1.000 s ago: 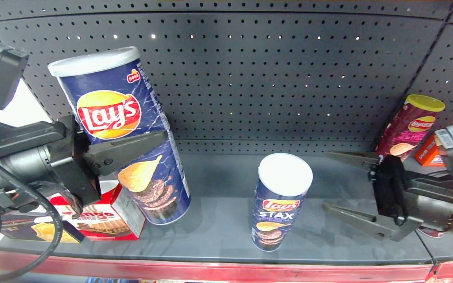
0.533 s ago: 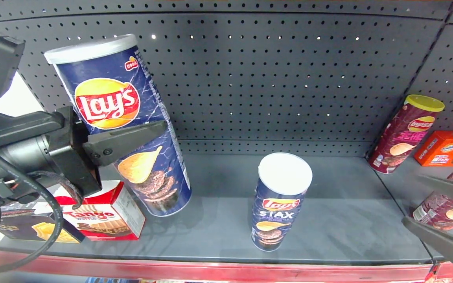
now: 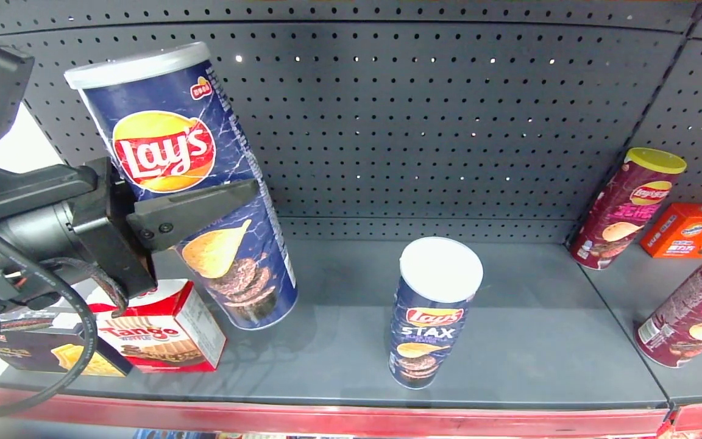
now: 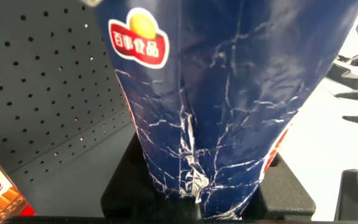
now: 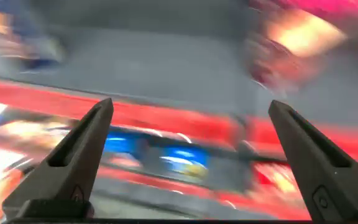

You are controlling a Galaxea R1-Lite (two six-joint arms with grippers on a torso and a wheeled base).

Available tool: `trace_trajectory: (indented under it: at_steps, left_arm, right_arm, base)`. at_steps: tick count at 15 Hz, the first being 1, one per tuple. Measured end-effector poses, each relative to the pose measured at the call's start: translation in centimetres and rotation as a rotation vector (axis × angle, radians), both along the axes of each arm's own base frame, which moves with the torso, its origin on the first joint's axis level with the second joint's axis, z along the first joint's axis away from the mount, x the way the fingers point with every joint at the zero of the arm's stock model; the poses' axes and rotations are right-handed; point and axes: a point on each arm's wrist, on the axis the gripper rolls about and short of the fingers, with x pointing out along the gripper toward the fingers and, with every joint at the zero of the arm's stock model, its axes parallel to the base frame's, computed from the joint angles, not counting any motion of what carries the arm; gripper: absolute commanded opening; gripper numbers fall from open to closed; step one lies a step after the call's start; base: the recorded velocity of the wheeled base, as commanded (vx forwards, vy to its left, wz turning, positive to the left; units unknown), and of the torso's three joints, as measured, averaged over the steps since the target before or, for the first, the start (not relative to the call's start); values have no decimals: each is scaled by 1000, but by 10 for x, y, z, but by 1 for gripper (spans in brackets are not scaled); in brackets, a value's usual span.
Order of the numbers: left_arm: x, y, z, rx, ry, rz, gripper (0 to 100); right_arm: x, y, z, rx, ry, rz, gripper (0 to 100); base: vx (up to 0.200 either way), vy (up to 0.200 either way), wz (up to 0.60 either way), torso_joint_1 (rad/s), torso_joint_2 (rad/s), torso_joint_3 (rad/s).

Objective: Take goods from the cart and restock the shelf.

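- While the left gripper is clamping it around the middle, the blue chip can is hanging tilted well to the left of the standing blue can, with its white lid leaning away from that can.
- Its base is sitting low over the grey shelf; whether it is touching the shelf is unclear.
- From the left wrist, the held can's blue marbled wall is rising up from between the dark jaws.
- The standing blue can is resting upright near the middle of the shelf, white lid facing up.
- A red and white wafer box is lying farther left of the standing can, just beside the held can's base, and a dark box is lying beyond it.
- Behind the standing can, a dark pegboard panel is backing the shelf.
- Right of the standing can, a maroon can is leaning against the panel, an orange box is sitting beside it, and a second maroon can is tilting nearer the front.
- The right gripper is hanging with its fingers spread wide and nothing between them, over a blurred red strip.
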Motion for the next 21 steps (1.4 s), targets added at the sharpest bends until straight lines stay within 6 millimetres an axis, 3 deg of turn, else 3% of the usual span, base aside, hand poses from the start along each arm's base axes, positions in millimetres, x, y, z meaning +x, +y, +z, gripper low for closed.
trace_trajectory:
  at_steps: [2, 3, 13, 16, 21]
  left_arm:
    - [0, 0, 0, 0, -1, 0, 0]
    - [0, 0, 0, 0, -2, -1, 0]
    - [6, -14, 8, 34, -63, -46, 0]
    - [19, -14, 5, 75, -87, 1, 0]
    - [42, -32, 24, 52, -138, -8, 0]
  right_arm:
    - [-10, -3, -22, 0, 43, -225, 100]
    - [-12, -3, -24, -3, 25, -241, 100]
    - [-15, -3, -28, -13, -14, -241, 100]
    - [-15, -3, -28, -13, -14, -241, 100]
    - [-15, -3, -28, -14, -14, -240, 100]
  base:
    - [0, 0, 0, 0, 0, 0]
    - [0, 0, 0, 0, 0, 0]
    - [0, 0, 0, 0, 0, 0]
    - [0, 0, 0, 0, 0, 0]
    - [0, 0, 0, 0, 0, 0]
